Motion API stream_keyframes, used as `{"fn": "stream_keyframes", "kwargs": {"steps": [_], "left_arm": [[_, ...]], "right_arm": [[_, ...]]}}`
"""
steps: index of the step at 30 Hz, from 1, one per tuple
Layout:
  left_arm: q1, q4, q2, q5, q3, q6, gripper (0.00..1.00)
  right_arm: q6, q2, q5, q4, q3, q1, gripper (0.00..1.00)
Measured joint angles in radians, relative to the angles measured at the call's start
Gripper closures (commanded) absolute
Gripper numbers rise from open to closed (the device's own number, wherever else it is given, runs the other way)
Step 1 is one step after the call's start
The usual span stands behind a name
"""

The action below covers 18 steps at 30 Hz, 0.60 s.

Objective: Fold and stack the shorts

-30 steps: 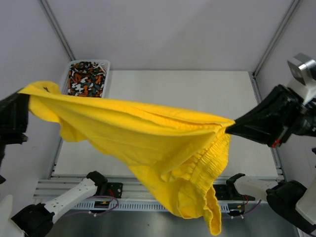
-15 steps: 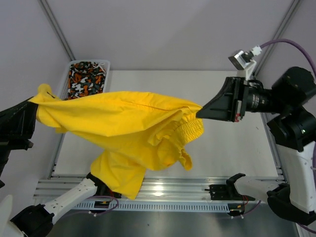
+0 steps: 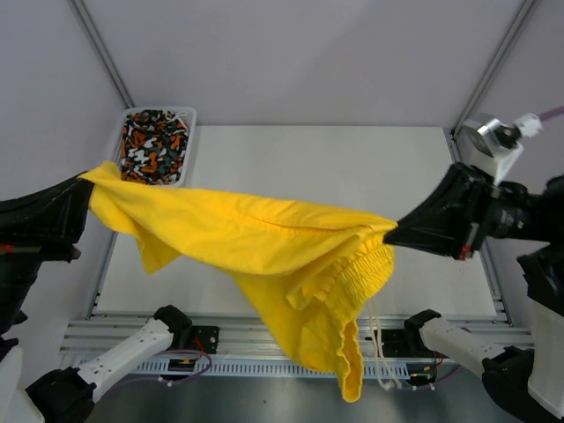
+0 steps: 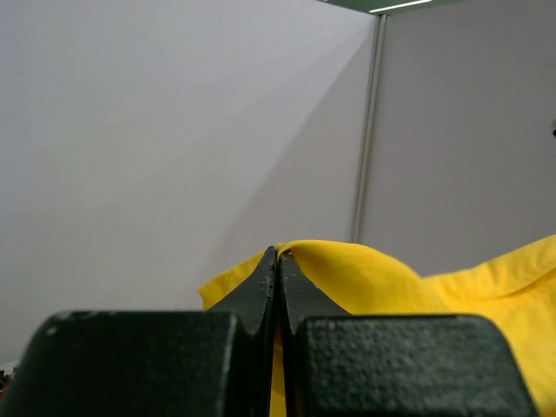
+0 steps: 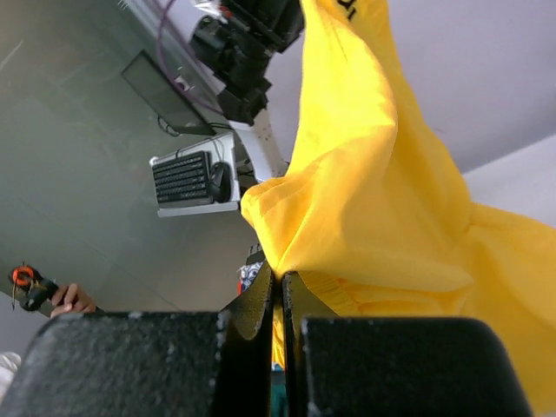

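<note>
The yellow shorts (image 3: 264,242) hang in the air above the table, stretched between both arms. My left gripper (image 3: 88,181) is shut on one corner of them at the left; the wrist view shows cloth pinched at its tips (image 4: 279,254). My right gripper (image 3: 392,236) is shut on the waistband end at the right, yellow fabric (image 5: 373,200) bunched over its tips (image 5: 279,278). A loose part with the pale drawstring (image 3: 377,339) sags past the table's near edge. The patterned shorts (image 3: 154,141) lie crumpled in the basket.
A white mesh basket (image 3: 189,119) stands at the table's far left corner. The white table (image 3: 335,167) lies under the hanging cloth. A metal rail (image 3: 264,339) with the arm bases runs along the near edge. Frame posts rise at both back corners.
Both grippers have swung the yellow shorts about. The right gripper moved in toward the centre, then back out right and lower; the cloth now hangs stretched again with its loose end sagging near.
</note>
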Motion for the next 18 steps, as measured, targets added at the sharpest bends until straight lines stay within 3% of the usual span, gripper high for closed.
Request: {"fn": "stream_keyframes", "kwargs": {"steps": [9, 18], "left_arm": [[0.0, 0.044, 0.166, -0.074, -0.032, 0.025, 1.0], [0.0, 0.057, 0.079, -0.032, -0.018, 0.034, 1.0]], "right_arm": [[0.008, 0.2, -0.011, 0.02, -0.128, -0.063, 1.0], [0.13, 0.124, -0.045, 0.151, -0.124, -0.068, 1.0]]}}
